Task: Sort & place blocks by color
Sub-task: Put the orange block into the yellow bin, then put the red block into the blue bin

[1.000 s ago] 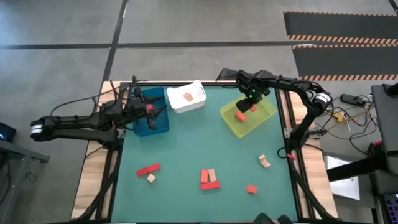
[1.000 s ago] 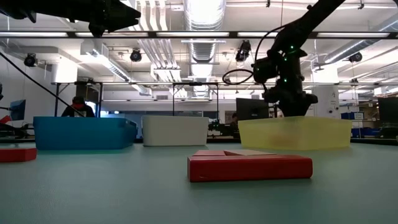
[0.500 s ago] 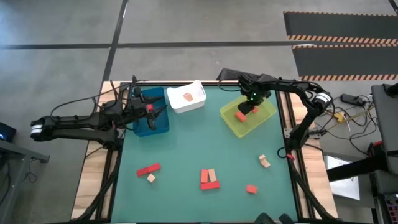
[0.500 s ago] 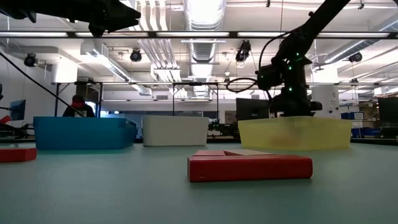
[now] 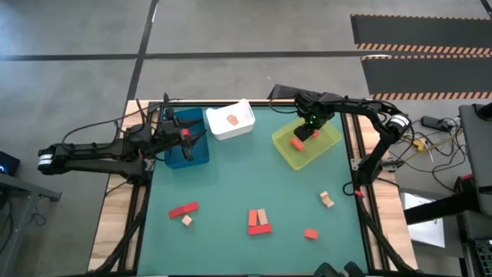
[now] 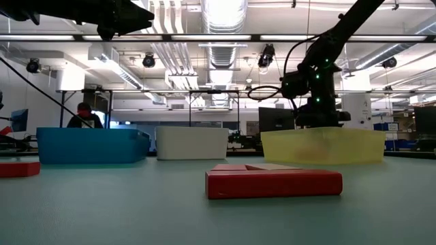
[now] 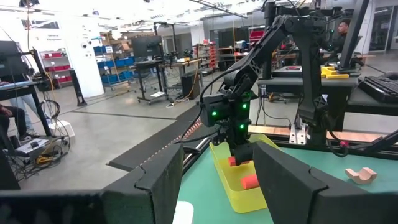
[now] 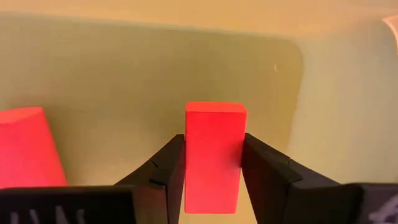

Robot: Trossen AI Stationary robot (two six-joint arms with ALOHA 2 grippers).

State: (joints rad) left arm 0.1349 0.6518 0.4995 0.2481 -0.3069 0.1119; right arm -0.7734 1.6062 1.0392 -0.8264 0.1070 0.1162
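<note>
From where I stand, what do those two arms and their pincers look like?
Both are slim, dark, jointed arms with a white band at the elbow and black cables trailing. The right pincer has two matte black fingers; green lights glow on its wrist. The left pincer has the same blocky black fingers.

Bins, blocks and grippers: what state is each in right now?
Right gripper: shut on a red bar, down in the yellow-green bin.
Yellow-green bin: also holds a loose red block.
White bin: holds one orange block.
Blue bin: contents hidden by the left arm.
Left gripper: open, empty, over the blue bin.
Table blocks: unsorted on the mat.
</note>
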